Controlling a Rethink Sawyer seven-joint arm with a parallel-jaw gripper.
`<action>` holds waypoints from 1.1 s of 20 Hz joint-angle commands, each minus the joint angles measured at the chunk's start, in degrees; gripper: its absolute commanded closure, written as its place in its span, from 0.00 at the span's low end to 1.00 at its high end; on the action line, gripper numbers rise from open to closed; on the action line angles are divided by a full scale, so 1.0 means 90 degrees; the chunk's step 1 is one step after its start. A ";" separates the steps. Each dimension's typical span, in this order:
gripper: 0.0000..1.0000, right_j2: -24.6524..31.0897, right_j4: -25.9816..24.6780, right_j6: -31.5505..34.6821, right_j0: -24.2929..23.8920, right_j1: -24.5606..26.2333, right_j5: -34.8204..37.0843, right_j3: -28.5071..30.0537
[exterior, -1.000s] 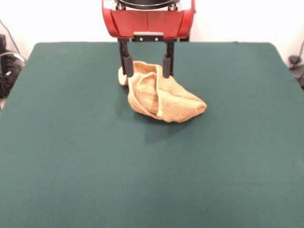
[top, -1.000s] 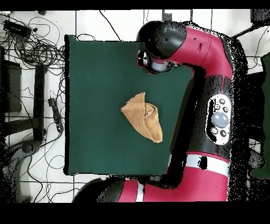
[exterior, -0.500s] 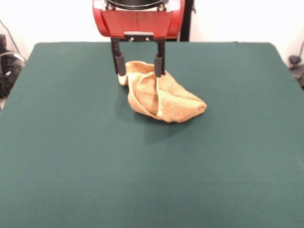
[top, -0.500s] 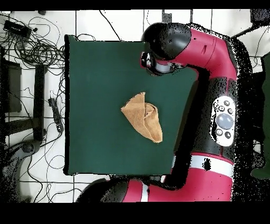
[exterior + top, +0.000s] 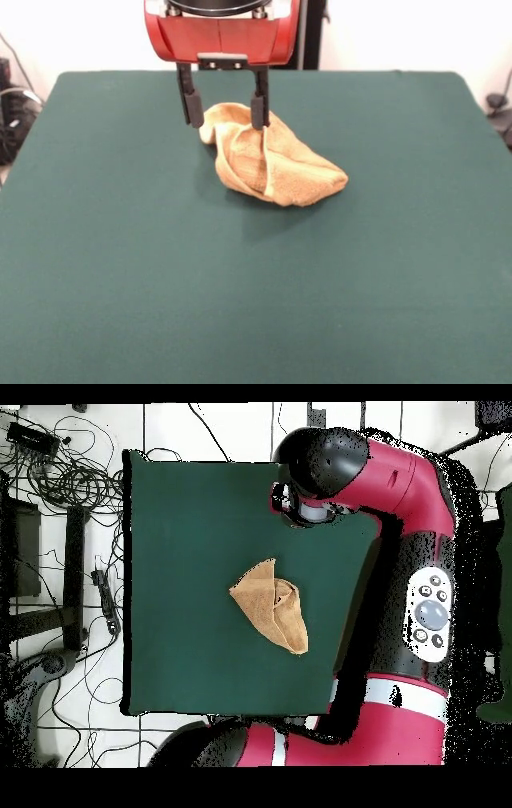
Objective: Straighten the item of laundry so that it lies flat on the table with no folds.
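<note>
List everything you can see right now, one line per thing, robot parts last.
towel: one, golden yellow-orange, crumpled and folded over itself near the table's middle.
table: one, dark green cloth top, fills most of the front view.
cables: a tangle, black, on the pale floor beside the table in the overhead view.
arm: one, red and black, curving over one table edge in the overhead view.
pincer: one, black fingers under a red housing, open, with the towel's far end showing between and behind the fingers; contact cannot be judged.
</note>
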 commanded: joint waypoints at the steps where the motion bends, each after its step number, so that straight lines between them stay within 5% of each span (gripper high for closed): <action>1: 0.00 0.0496 -0.0016 0.0447 0.0078 0.0202 -0.0136 0.0874; 13: 0.00 0.0532 -0.0045 0.0544 0.0060 0.0830 0.0569 -0.0362; 22: 0.00 0.0482 -0.0021 0.0512 0.0064 0.0966 0.0757 -0.0634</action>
